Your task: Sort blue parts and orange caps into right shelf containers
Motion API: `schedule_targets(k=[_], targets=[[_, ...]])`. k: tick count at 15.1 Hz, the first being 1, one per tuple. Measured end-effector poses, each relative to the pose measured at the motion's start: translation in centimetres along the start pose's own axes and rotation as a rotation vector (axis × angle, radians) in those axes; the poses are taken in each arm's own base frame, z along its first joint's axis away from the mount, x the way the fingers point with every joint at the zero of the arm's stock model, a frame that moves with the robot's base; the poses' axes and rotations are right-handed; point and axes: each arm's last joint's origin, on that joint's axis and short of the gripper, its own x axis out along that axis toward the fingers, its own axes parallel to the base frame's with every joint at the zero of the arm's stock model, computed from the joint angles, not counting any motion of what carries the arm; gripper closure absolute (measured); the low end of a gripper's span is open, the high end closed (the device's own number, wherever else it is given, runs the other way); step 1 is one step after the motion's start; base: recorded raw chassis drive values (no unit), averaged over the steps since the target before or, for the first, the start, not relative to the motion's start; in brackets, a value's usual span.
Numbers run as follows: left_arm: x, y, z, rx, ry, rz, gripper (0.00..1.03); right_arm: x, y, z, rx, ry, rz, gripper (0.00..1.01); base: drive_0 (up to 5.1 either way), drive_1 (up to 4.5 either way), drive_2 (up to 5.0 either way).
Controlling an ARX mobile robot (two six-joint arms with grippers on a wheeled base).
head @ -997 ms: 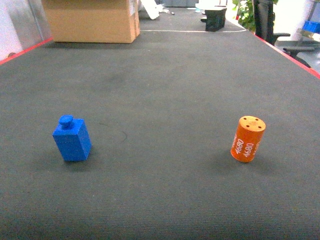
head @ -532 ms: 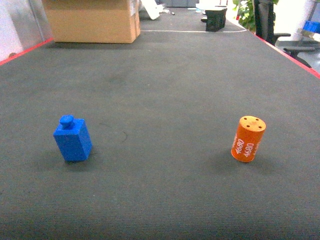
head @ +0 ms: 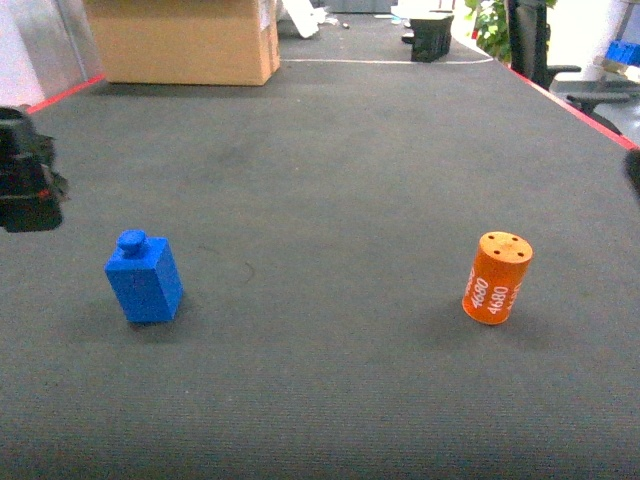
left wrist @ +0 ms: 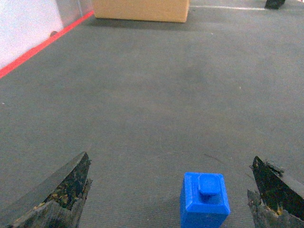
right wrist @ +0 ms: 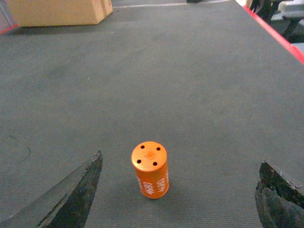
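We see an orange cap (right wrist: 150, 169) printed "4680" upright on the table (head: 340, 180), right of the blue block (left wrist: 204, 200); each tool (left wrist: 175, 194) (right wrist: 178, 190) spread wide, empty, framing its piece

Work surface: dark grey ribbed mat (head: 340, 180) with red edging along both sides. Standing directly on it: one blue block part (head: 144, 277) at left, one orange cap (head: 496, 278) marked "4680" at right, well apart. A cardboard box (head: 185, 40) sits at the far edge.
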Motion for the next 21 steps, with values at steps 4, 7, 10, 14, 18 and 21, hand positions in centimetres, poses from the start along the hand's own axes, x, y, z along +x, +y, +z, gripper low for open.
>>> schedule_targets(k=[4,7,10,14,18,21], targets=[[4.8,-1.3,-2.2,0.018,0.086,-0.060,0.05,4.5,0.6,-3.0,0.070,0.136,0.007,0.03,0.0,0.00,0.0],[6.2,-1.9,-3.9,0.026,0.138,-0.073,0.05,6.5,1.1,-4.8,0.090,0.191,0.012,0.03,0.0,0.00,0.0],[7.9,-2.6,-5.3,0.035,0.175,-0.084,0.05,8.5,1.6,-6.5,0.079,0.241,0.007,0.03,0.0,0.00,0.0],[8.6,-2.8,-7.5,0.046,0.239,-0.082,0.05,10.3,2.1,-7.9,0.065,0.281,0.000,0.03,0.0,0.00,0.0],[9.0,-3.0,-8.9,0.043,0.280,-0.086,0.05,11.8,2.3,-8.9,0.049,0.301,-0.013,0.03,0.0,0.00,0.0],[9.3,-3.2,-9.8,0.050,0.304,-0.085,0.05,13.2,2.6,-9.5,0.038,0.313,-0.030,0.03,0.0,0.00,0.0]])
